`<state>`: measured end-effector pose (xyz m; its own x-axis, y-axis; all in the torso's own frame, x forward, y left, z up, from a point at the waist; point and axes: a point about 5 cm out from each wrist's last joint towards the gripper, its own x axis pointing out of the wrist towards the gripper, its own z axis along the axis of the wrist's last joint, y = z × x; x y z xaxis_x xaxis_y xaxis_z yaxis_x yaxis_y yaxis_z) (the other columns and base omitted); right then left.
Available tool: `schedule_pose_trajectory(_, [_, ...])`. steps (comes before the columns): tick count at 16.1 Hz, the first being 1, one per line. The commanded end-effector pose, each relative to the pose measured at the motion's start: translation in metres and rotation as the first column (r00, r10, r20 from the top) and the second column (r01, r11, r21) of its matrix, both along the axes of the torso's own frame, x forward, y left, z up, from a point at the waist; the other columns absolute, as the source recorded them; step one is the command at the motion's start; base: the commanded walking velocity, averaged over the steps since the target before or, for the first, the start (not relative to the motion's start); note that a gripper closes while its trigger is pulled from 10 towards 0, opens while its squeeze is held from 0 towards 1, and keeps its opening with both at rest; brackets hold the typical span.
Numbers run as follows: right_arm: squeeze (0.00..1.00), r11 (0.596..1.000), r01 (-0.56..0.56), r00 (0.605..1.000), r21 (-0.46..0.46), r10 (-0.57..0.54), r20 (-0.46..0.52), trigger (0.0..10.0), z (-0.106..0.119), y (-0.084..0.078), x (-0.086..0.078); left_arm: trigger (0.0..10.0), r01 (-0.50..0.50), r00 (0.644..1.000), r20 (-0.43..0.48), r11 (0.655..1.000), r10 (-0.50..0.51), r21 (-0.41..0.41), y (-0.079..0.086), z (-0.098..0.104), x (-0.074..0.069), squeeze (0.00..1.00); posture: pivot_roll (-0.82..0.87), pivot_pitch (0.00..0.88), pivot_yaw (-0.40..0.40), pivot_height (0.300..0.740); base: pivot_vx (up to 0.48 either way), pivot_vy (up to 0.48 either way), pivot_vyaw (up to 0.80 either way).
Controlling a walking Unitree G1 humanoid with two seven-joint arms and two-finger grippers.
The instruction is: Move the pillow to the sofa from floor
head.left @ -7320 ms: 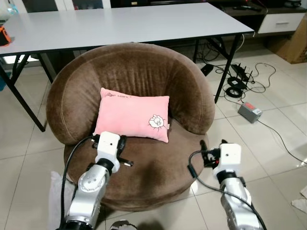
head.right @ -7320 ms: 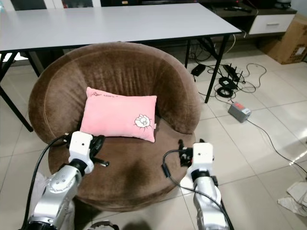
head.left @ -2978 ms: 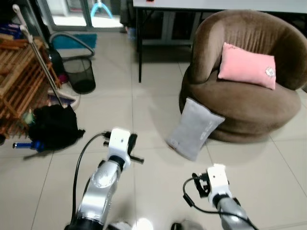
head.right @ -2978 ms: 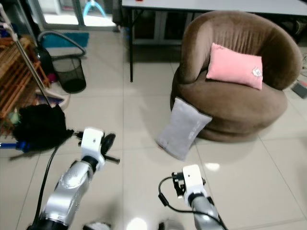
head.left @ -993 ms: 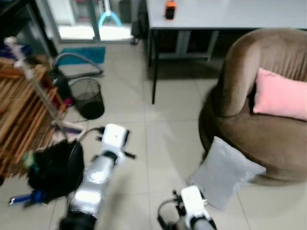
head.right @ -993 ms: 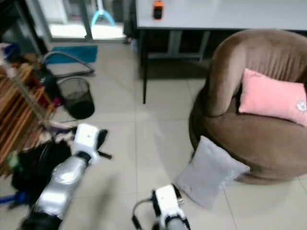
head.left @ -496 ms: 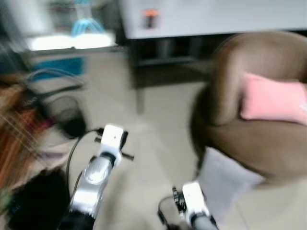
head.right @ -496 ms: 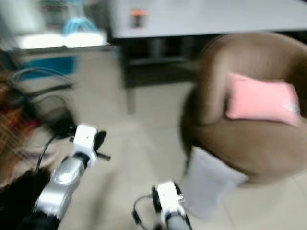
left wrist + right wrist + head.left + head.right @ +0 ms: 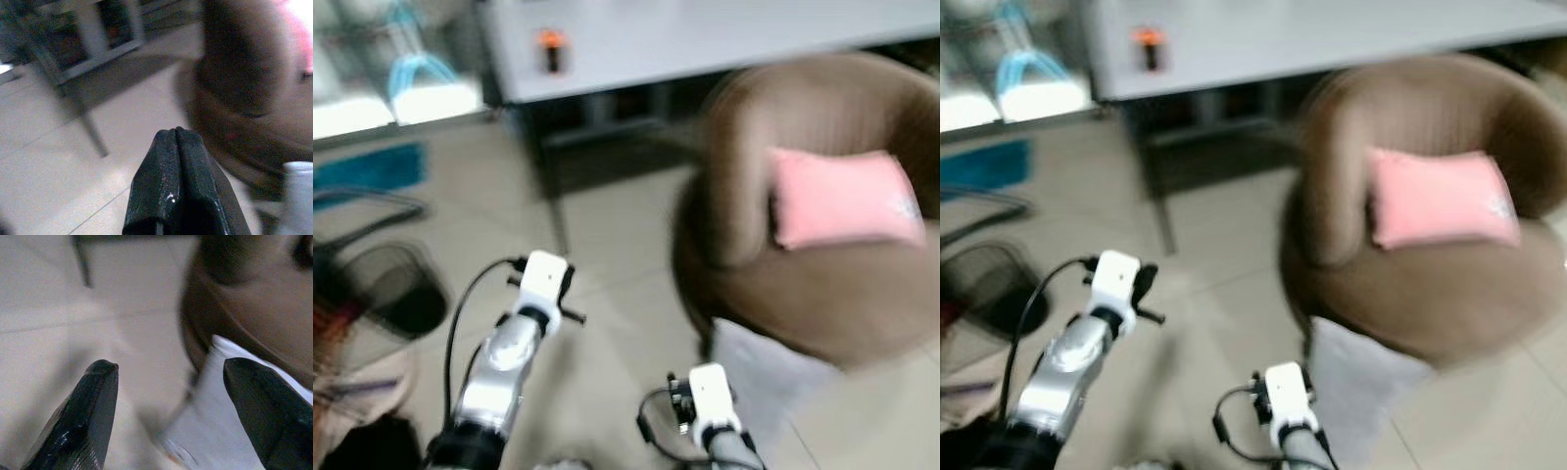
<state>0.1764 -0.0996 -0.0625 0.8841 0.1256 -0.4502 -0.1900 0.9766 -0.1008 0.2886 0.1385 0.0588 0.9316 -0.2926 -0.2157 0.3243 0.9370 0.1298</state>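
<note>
1. Grey pillow (image 9: 1356,387): leaning on the tiled floor (image 9: 607,264) against the base of the brown sofa (image 9: 822,245), low in the head views and blurred; not yet being held.
2. Right hand (image 9: 168,404): fingers standing wide apart, pointing at the grey pillow from just beside it, gripping nothing.
3. Left hand (image 9: 177,183): fingers pressed together on nothing, held out over bare floor, facing the sofa's side.
4. Pink pillow (image 9: 842,201): already lying on the sofa seat, taking up much of the back; likely crowding the space where the grey pillow is going.
5. Risk, blur: the head views are smearing, so the aim at the pillow is looking uncertain; reaching now could be landing the fingers on the sofa base instead.
6. Risk, grip: the pillow is soft and slack; pinching only a corner could be letting it sag, drag on the floor or slip free during the lift.
7. Risk, lift: the sofa's rounded arm is standing between floor and seat and could be catching the pillow.
8. Surroundings: grey surface (image 9: 724,34) behind the sofa carrying a small orange item (image 9: 548,44); its dark leg (image 9: 553,211) standing near the sofa; black mesh bin (image 9: 386,294) well off to the left.
</note>
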Motion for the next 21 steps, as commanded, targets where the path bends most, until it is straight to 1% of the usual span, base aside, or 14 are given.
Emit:
schedule_pose_trajectory(1, [0.00,1.000,0.011,0.999,0.012,-0.011,-0.031,10.0,-0.004,0.003,-0.007,10.0,0.037,0.999,0.004,0.999,-0.038,0.040,-0.002,-0.002,-0.003,0.00,0.04,0.068,0.008,0.740,0.000,0.000,-0.57])
schedule_pose_trajectory(2, [0.00,1.000,0.016,0.999,0.014,-0.015,-0.032,10.0,-0.004,0.002,-0.007,10.0,0.041,0.999,0.003,0.998,-0.041,0.042,-0.002,-0.003,-0.003,0.00,0.04,0.068,0.010,0.740,0.000,0.000,-0.57])
schedule_pose_trajectory(3, [0.00,0.999,0.026,0.999,0.022,-0.027,0.026,10.0,0.004,-0.008,0.006,10.0,0.041,0.999,0.003,0.998,-0.041,0.042,-0.002,-0.003,-0.003,0.00,0.03,0.068,0.011,0.740,0.000,0.000,-0.56])
schedule_pose_trajectory(4, [0.00,0.999,0.031,0.997,0.028,-0.033,0.071,10.0,0.011,-0.016,0.016,10.0,0.041,0.999,0.003,0.998,-0.041,0.042,-0.002,-0.003,-0.003,0.00,0.03,0.066,0.012,0.740,0.000,0.000,-0.56])
schedule_pose_trajectory(5, [0.00,0.999,0.039,0.988,0.035,-0.043,0.148,10.0,0.027,-0.030,0.033,10.0,0.048,0.999,0.001,0.998,-0.048,0.042,-0.003,-0.003,-0.003,0.00,0.03,0.070,0.016,0.740,0.000,0.000,-0.53])
schedule_pose_trajectory(6, [0.00,0.998,0.049,0.973,0.036,-0.056,0.224,10.0,0.048,-0.050,0.049,10.0,0.074,0.997,-0.006,0.996,-0.074,0.041,-0.005,-0.003,-0.002,0.00,0.02,0.069,0.019,0.740,0.000,0.000,-0.51])
schedule_pose_trajectory(7, [0.00,0.998,0.059,0.969,0.029,-0.065,0.237,10.0,0.051,-0.058,0.050,10.0,0.093,0.996,-0.014,0.995,-0.093,0.030,-0.007,-0.004,0.000,0.00,0.00,0.068,0.026,0.740,0.000,0.000,-0.52])
schedule_pose_trajectory(8, [0.00,0.997,0.076,0.968,0.023,-0.079,0.238,10.0,0.051,-0.062,0.049,10.0,0.097,0.995,-0.022,0.995,-0.096,0.035,-0.008,-0.005,0.002,0.00,-0.01,0.066,0.030,0.740,0.000,0.000,-0.52])
schedule_pose_trajectory(9, [0.00,0.995,0.095,0.966,0.024,-0.098,0.238,10.0,0.051,-0.066,0.048,10.0,0.093,0.995,-0.039,0.996,-0.093,0.003,-0.010,-0.005,0.004,0.00,-0.02,0.064,0.036,0.740,0.000,0.000,-0.51])
schedule_pose_trajectory(10, [0.00,0.994,0.102,0.969,0.033,-0.107,0.224,10.0,0.054,-0.070,0.046,10.0,0.092,0.995,-0.036,0.996,-0.092,-0.002,-0.011,-0.005,0.004,0.00,-0.02,0.061,0.034,0.740,0.000,0.000,-0.51])
schedule_pose_trajectory(13, [0.00,0.996,0.087,0.974,0.035,-0.092,0.205,10.0,0.056,-0.071,0.045,10.0,0.095,0.995,-0.041,0.995,-0.096,-0.011,-0.013,-0.009,0.000,0.00,-0.01,0.054,0.021,0.740,0.000,0.000,-0.51])
schedule_pose_trajectory(16, [0.00,0.997,0.064,0.978,0.038,-0.071,0.197,10.0,0.056,-0.068,0.048,10.0,0.088,0.996,-0.035,0.996,-0.088,-0.005,-0.008,-0.010,-0.001,0.00,0.02,0.049,0.013,0.740,0.000,0.000,-0.51])
schedule_pose_trajectory(19, [0.00,0.997,0.043,0.975,0.058,-0.054,0.216,10.0,0.066,-0.062,0.060,10.0,0.061,0.998,-0.031,0.998,-0.062,-0.026,0.000,-0.011,-0.007,0.00,0.05,0.041,-0.002,0.740,0.000,0.000,-0.51])
schedule_pose_trajectory(21, [0.00,0.998,0.020,0.973,0.067,-0.035,0.228,10.0,0.070,-0.057,0.065,10.0,0.069,0.997,-0.021,0.996,-0.070,-0.052,0.004,-0.009,-0.008,0.00,0.08,0.043,-0.014,0.740,0.000,0.000,-0.49])
